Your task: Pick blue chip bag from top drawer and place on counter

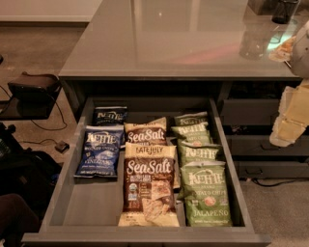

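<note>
The top drawer (87, 205) stands pulled open below the counter (164, 43). The blue chip bag (99, 150) lies flat in the drawer's left row. A darker navy Kettle bag (110, 116) lies just behind it. My gripper (291, 120) is pale and hangs at the right edge of the camera view. It is outside the drawer, to the right of its right wall and far from the blue bag. It holds nothing that I can see.
Two Sea Salt bags (149, 185) fill the drawer's middle row and several green Kettle bags (205, 198) the right row. Narrower drawers (265, 144) sit to the right. Dark containers (285, 9) stand on the counter's far right. A black object (31, 91) and cables lie at the left.
</note>
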Robot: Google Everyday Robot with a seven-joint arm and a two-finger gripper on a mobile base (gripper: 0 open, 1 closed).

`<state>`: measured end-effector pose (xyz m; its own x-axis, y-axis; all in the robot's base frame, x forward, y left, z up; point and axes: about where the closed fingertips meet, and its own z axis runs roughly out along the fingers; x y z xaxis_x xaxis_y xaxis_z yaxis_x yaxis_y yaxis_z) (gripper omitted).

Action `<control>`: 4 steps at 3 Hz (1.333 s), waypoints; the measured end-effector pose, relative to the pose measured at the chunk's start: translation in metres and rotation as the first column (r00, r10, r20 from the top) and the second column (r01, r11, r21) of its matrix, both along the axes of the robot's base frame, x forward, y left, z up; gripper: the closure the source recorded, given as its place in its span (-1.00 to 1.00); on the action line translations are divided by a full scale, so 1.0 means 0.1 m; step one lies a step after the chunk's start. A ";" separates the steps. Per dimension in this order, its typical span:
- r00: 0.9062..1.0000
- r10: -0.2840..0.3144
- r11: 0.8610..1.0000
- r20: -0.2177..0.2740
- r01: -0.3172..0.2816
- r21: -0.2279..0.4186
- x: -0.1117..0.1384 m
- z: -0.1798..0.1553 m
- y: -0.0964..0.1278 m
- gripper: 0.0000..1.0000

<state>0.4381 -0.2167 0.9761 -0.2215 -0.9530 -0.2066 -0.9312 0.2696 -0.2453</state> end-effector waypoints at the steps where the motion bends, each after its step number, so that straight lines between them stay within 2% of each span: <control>1: 1.000 0.000 1.000 0.000 0.000 0.000 0.00 0.00 0.00 -1.00; 2: 1.000 0.023 1.000 -0.008 -0.024 -0.008 -0.01 -0.03 0.06 -1.00; 3: 0.992 0.116 0.993 -0.041 -0.116 0.014 -0.06 -0.26 0.28 -1.00; 4: 0.966 0.248 0.966 -0.073 -0.240 0.099 0.00 -0.74 0.65 -1.00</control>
